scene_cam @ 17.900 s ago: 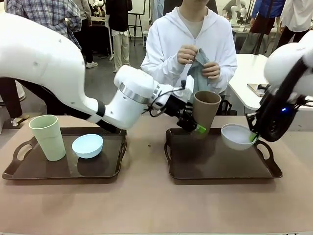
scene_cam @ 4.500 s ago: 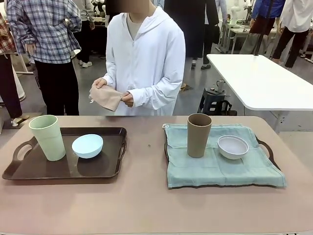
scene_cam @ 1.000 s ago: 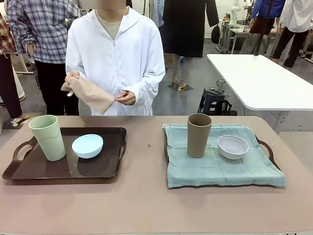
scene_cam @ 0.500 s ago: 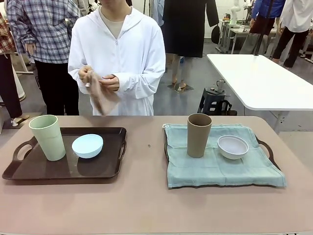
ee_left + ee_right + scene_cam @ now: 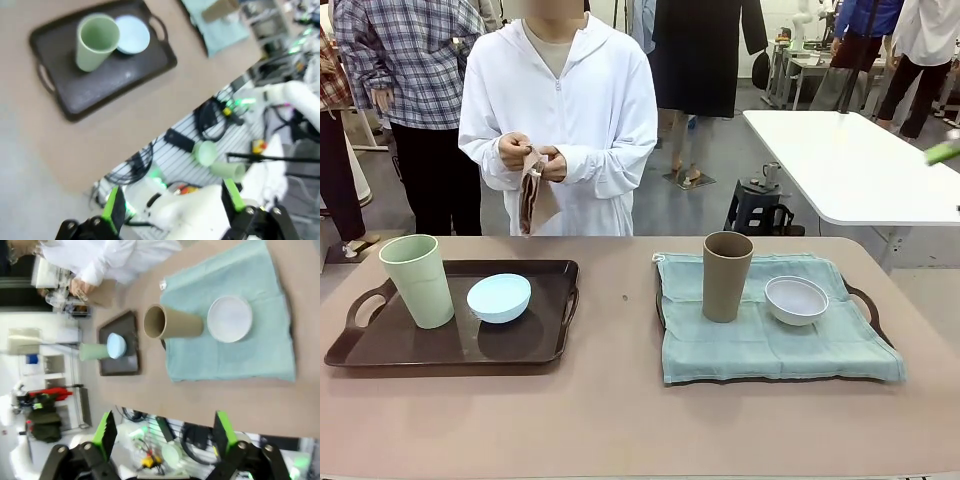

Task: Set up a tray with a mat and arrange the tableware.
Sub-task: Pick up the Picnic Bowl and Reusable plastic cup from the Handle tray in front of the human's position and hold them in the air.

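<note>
Hovering wide and empty, the left end effector (image 5: 172, 206) looks down on the pale green cup (image 5: 95, 42) and light blue bowl (image 5: 133, 34), upright on the bare left tray (image 5: 115, 85) well ahead; the right end effector (image 5: 164, 435), equally wide, hangs farther off.

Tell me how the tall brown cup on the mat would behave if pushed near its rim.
The brown cup stands tall and narrow, so it would probably tip rather than slide. The cloth mat beneath may bunch and drag. It looks like light plastic.
</note>
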`<state>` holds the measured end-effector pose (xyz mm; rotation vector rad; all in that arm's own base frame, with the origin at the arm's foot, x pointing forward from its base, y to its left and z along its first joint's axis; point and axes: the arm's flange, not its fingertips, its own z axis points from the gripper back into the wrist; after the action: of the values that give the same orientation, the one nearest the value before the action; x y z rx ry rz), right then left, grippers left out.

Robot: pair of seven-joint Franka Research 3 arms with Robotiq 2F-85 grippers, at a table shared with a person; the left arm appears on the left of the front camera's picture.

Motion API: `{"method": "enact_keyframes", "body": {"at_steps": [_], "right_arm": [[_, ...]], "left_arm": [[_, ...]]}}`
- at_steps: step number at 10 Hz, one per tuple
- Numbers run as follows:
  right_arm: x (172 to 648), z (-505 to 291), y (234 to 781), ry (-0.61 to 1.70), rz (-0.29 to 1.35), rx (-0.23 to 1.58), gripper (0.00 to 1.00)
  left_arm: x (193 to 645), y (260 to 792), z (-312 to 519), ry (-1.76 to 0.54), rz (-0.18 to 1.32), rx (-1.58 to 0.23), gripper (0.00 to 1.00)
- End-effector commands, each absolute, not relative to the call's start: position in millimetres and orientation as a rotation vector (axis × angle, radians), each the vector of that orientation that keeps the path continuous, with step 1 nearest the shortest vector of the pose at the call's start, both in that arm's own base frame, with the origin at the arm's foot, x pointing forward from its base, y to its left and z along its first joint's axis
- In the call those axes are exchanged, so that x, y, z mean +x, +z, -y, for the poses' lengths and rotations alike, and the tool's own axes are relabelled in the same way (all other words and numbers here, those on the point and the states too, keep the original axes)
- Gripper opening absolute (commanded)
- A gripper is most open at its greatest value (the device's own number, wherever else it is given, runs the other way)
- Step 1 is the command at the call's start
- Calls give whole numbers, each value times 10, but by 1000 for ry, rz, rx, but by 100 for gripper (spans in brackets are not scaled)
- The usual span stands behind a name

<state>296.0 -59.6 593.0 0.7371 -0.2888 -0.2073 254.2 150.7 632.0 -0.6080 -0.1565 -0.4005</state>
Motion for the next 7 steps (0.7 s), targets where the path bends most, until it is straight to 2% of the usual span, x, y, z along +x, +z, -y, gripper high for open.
{"method": "enact_keyframes", "body": {"at_steps": [1,4,5,6,7], "right_arm": [[3093,-103,5928,-211,256,545,100],[3222,-1114,5855,-170,190,414,100],[3250,-1202,5793,-122,150,438,100],[3065,-1049,5913,-157,229,454,100],[3065,-1049,5913,-157,229,454,100]], "left_arm": [[2683,6335,-1520,-476,116,-528,100],[2846,6222,-1454,-592,4,-496,100],[2900,6223,-1496,-600,35,-546,100],[2821,6218,-1378,-525,40,-513,100],[2821,6218,-1378,-525,40,-513,100]]}}
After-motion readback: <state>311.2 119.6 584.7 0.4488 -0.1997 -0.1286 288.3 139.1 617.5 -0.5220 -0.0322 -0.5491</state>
